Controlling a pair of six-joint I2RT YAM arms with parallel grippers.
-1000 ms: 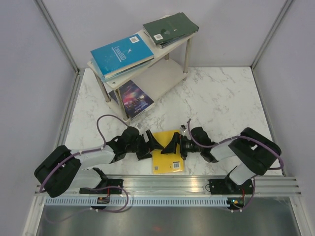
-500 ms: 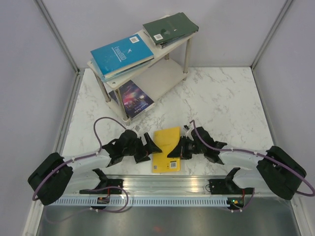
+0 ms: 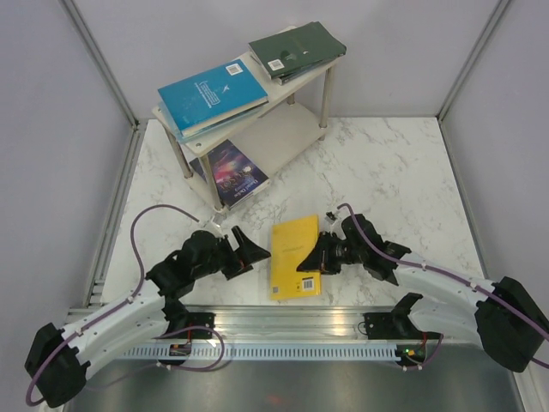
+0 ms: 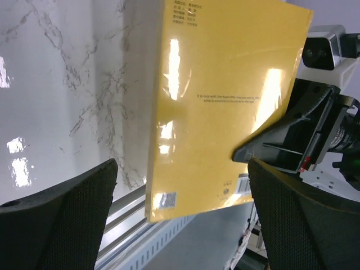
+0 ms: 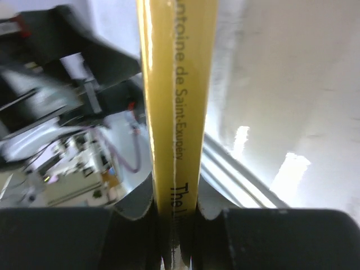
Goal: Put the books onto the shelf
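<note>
Yellow book (image 5: 175,112) cropped and covered; shelf (image 3: 279,137) stacks unclear.
In the right wrist view the spine ran off the top edge, the right gripper (image 5: 175,219) covered its title after "The", and the left arm (image 5: 39,107) behind was blurred. In the left wrist view the cover's top was cut off and its print too small to read. From above, the dark pictorial book (image 3: 233,174) lay half hidden under the shelf, and the books beneath the light blue book (image 3: 212,93) showed only edges, too thin to count.

Marbled table (image 3: 386,163), two-tier shelf (image 3: 279,133) standing at the back, blue books (image 3: 213,93) and dark green books (image 3: 296,47) on its top board
</note>
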